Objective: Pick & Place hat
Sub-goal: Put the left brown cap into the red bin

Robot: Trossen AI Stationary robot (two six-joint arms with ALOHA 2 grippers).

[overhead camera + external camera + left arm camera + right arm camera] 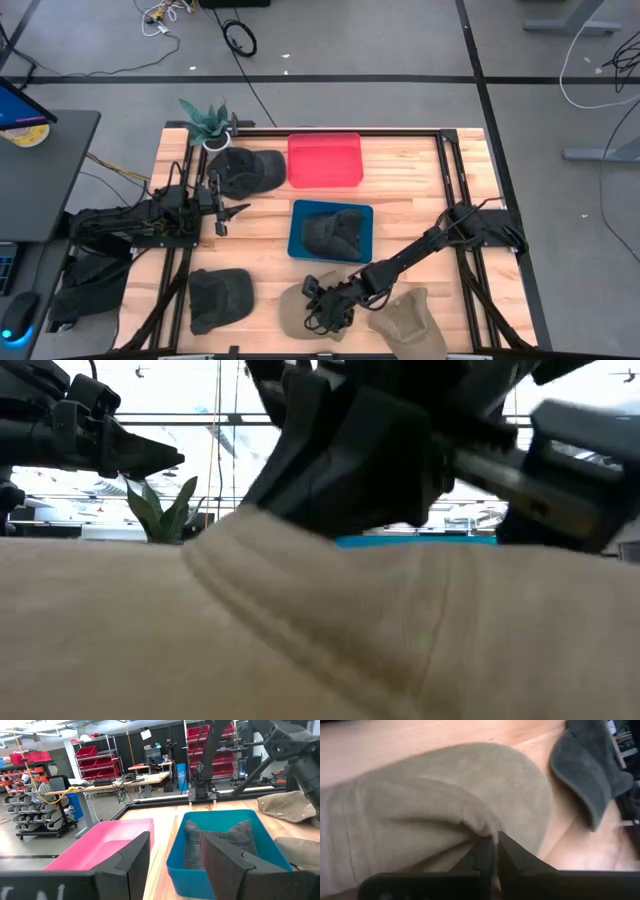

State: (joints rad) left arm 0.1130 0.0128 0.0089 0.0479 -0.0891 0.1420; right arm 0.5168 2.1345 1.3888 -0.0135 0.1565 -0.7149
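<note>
Near the table's front edge, the right gripper [325, 312] sat down on a tan hat [300, 305], its fingers pinched together on a fold of the fabric, so the pick looked begun but the hat was not yet lifted, as far as the crowded views allowed. 1 dark hat [333, 232] already lay in the blue bin [298, 212]; the red bin [325, 160] held nothing. The left gripper [222, 209] waited beside the bins, fingers apart and empty.
</note>
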